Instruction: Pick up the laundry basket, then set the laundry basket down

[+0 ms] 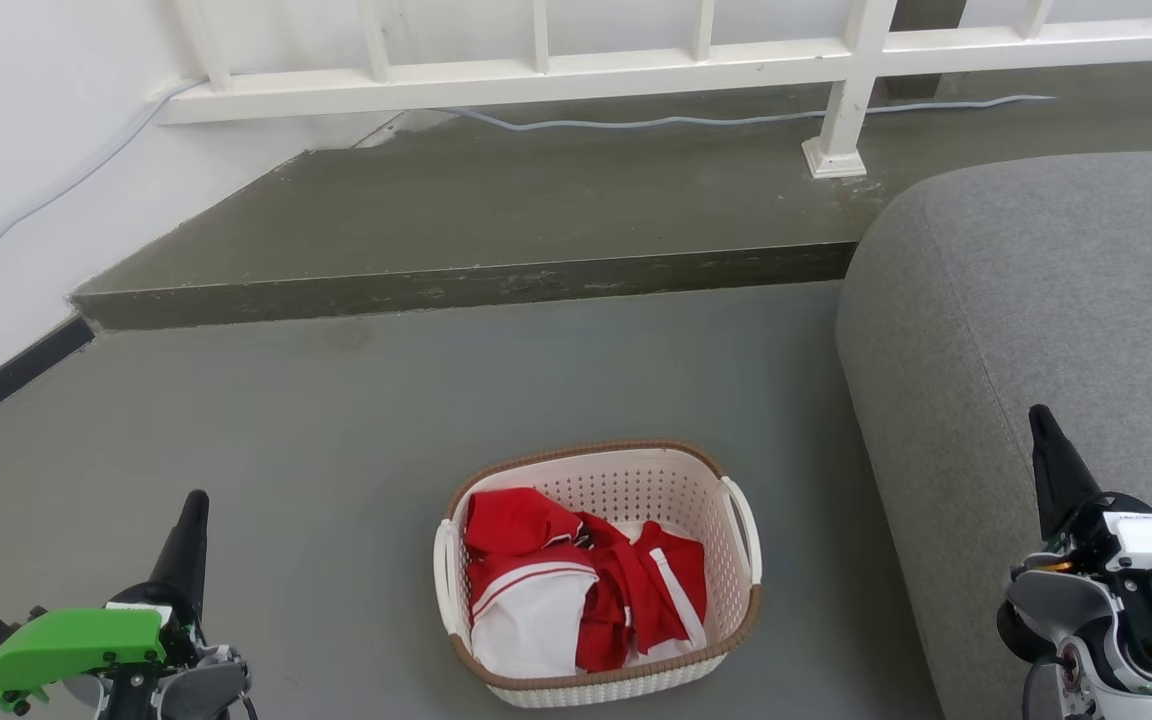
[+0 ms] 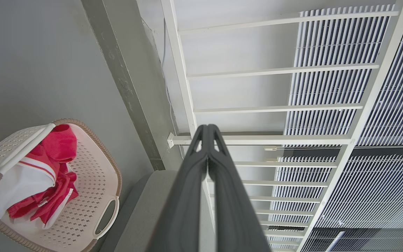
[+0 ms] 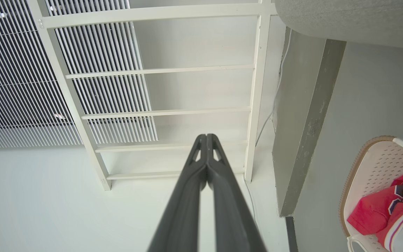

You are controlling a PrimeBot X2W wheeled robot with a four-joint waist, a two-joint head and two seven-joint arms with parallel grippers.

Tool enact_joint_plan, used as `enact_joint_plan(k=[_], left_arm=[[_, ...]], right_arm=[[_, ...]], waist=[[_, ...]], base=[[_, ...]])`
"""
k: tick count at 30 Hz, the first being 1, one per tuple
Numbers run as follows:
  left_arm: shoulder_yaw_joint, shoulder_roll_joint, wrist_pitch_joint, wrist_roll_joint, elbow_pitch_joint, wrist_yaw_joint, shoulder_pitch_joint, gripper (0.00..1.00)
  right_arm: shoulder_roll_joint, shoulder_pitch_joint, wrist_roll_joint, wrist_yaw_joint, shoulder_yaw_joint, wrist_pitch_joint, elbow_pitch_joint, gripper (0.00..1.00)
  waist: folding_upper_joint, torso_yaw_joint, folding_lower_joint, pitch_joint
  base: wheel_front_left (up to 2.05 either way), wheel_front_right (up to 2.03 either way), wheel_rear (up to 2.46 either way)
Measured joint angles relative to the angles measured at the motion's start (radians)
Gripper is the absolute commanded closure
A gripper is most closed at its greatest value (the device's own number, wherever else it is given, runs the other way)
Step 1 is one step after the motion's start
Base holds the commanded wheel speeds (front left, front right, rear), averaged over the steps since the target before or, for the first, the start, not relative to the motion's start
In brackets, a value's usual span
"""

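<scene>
laundry basket (image 1: pixel 626 480) on floor (image 1: pixel 336 430), red-and-white clothes (image 1: pixel 626 590) inside, dark print (image 3: pixel 400 197) illegible

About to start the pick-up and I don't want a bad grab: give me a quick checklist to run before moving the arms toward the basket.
1. Laundry basket upright on the floor: ok.
2. White loop handles clear of the red and white clothes: ok.
3. Left gripper and right gripper open for grasping: not ok, both shut, empty.
4. Grippers at the handles: not ok, both off to the sides, apart from the basket.
5. Room for the right gripper between basket and grey sofa: cannot tell.
</scene>
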Motion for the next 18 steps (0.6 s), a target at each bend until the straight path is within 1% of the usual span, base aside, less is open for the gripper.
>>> enact_joint_plan(k=[18], left_arm=[[0.001, 0.0, 0.0, 0.0, 0.003, -0.001, -0.001, 1.0]], right_arm=[[0.0, 0.0, 0.0, 0.0, 0.0, 0.0, -0.001, 1.0]], waist=[[0.0, 0.0, 0.0, 0.0]], base=[[0.0, 0.0, 0.0]])
